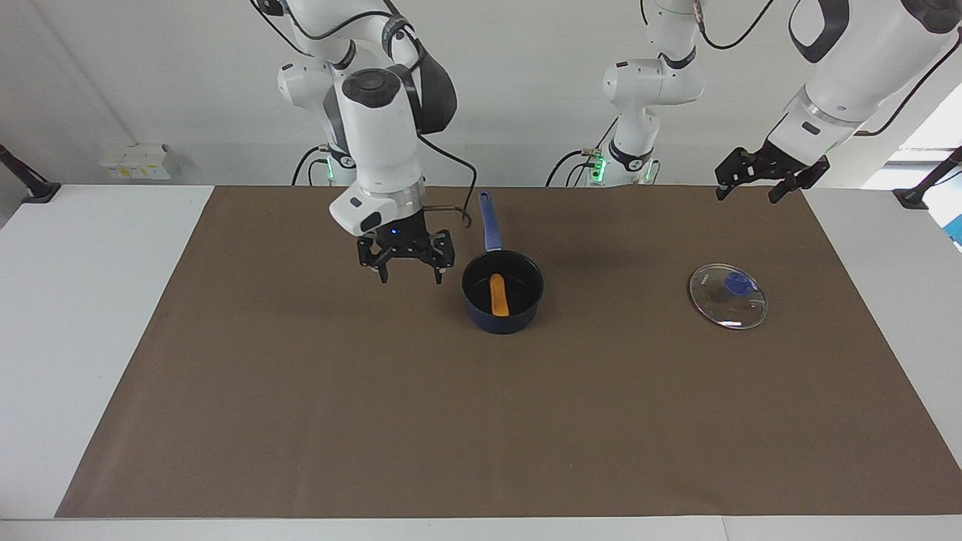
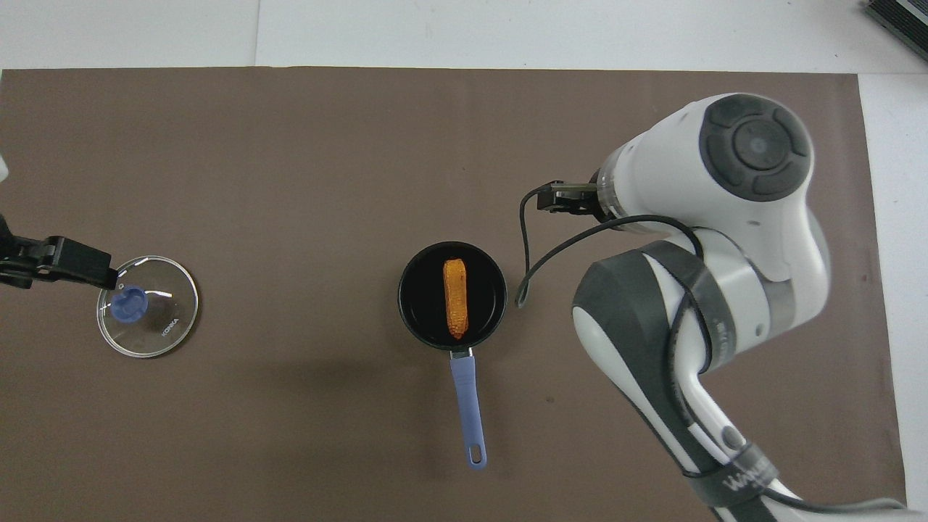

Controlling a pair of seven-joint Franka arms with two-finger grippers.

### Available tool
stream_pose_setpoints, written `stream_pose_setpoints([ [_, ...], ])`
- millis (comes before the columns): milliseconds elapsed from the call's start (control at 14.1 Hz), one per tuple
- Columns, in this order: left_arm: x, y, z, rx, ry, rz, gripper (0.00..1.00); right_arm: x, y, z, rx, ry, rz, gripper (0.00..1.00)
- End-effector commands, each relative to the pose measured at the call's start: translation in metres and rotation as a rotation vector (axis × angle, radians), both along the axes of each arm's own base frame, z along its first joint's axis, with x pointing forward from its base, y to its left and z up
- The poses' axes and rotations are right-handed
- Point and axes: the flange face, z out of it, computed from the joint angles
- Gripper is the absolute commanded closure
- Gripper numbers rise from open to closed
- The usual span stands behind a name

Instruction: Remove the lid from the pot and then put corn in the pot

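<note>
The dark blue pot stands mid-mat, its long handle pointing toward the robots. The orange corn lies flat inside it. My right gripper hangs open and empty over the mat beside the pot, toward the right arm's end. The glass lid with its blue knob lies flat on the mat toward the left arm's end. High above the mat, near the lid, my left gripper is open and empty.
A brown mat covers most of the white table. A black cable loops down from the right wrist close to the pot. Small white boxes sit by the wall at the right arm's end.
</note>
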Motion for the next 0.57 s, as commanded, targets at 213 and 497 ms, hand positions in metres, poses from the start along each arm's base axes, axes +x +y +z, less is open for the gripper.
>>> stream_pose_setpoints([
  [213, 0.006, 0.002, 0.008, 0.017, 0.006, -0.014, 0.0, -0.037, -0.062, 0.094, 0.005, -0.022, -0.041, 0.0],
  [497, 0.007, 0.001, 0.008, 0.022, 0.005, -0.017, 0.0, -0.064, -0.108, 0.146, 0.003, -0.018, -0.106, 0.0],
])
